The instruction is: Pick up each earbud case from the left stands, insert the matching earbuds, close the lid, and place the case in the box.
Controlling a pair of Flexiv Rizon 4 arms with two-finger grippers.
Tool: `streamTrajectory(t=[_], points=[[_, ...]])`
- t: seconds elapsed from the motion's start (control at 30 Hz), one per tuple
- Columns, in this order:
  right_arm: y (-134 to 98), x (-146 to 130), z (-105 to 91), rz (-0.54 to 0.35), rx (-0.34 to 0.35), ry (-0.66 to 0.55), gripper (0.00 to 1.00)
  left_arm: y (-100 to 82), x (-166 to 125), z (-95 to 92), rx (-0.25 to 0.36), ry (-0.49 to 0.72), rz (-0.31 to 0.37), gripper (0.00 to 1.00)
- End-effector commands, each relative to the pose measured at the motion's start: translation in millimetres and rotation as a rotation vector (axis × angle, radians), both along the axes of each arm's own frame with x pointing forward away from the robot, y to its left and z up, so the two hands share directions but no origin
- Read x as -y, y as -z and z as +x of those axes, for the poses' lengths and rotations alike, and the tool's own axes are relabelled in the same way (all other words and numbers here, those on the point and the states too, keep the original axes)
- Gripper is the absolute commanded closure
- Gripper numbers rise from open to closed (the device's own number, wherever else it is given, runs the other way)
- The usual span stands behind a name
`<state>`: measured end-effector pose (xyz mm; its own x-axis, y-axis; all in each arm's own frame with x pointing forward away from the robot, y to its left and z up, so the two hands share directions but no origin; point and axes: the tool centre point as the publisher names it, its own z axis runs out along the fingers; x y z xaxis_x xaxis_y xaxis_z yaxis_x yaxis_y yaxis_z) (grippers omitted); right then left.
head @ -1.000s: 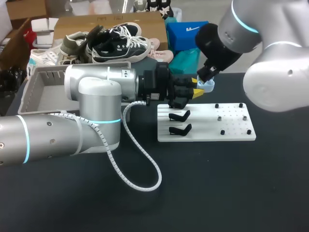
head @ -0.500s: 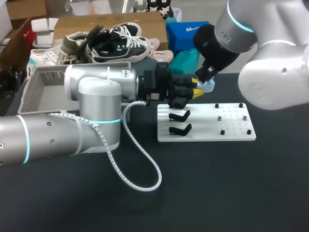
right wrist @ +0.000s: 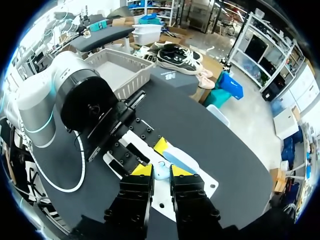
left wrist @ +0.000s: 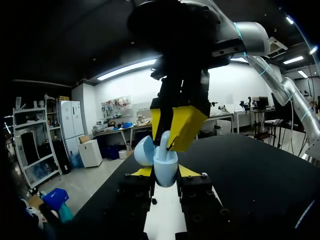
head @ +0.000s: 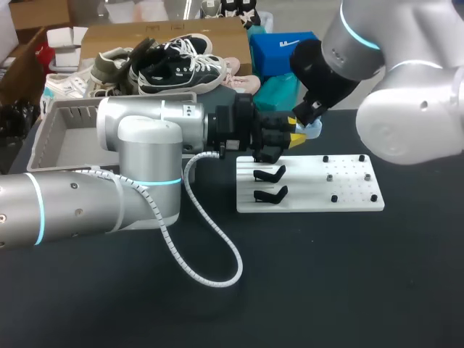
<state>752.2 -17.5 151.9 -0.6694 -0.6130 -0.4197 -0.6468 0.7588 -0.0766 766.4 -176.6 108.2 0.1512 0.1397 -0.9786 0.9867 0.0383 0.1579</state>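
Now the little pale blue plastic earbud case, lid open, sits in the upper middle of the head view, pinched by the left gripper. The right gripper is narrow, pinching a small earbud. Both look light, hard and slippery, so hold their sides gently.

The earbud case is pale blue, like the earbud just above it. Below the case the board is white with black stands, and the table is black.

pale blue earbud case, lid open, stands upright in the left claw.
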Motion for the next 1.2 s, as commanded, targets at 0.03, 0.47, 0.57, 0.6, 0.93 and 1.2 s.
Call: streamTrajectory(t=[0.03,0.47,0.57,0.6,0.93,1.2], points=[[1,-2,3.5,0.001,-0.015,0.002,0.99,-0.2,0,0.2,0.001,0.0,-0.003,1.0],[-4,2,0.4,0.009,-0.009,0.01,0.72,-0.2,0,0.2,0.001,0.0,-0.003,1.0],[-4,3,0.3,0.009,-0.01,0.017,0.71,-0.2,0,0.2,0.001,0.0,-0.003,1.0],[-4,4,0.0,0.01,-0.009,0.018,0.71,-0.2,0,0.2,0.001,0.0,-0.003,1.0],[-21,15,2.5,0.04,0.055,0.063,0.65,-0.2,0,0.2,0.001,0.0,-0.003,1.0],[-25,21,38.3,0.095,0.02,0.126,0.71,-0.2,0,0.2,0.001,0.0,-0.003,1.0]])
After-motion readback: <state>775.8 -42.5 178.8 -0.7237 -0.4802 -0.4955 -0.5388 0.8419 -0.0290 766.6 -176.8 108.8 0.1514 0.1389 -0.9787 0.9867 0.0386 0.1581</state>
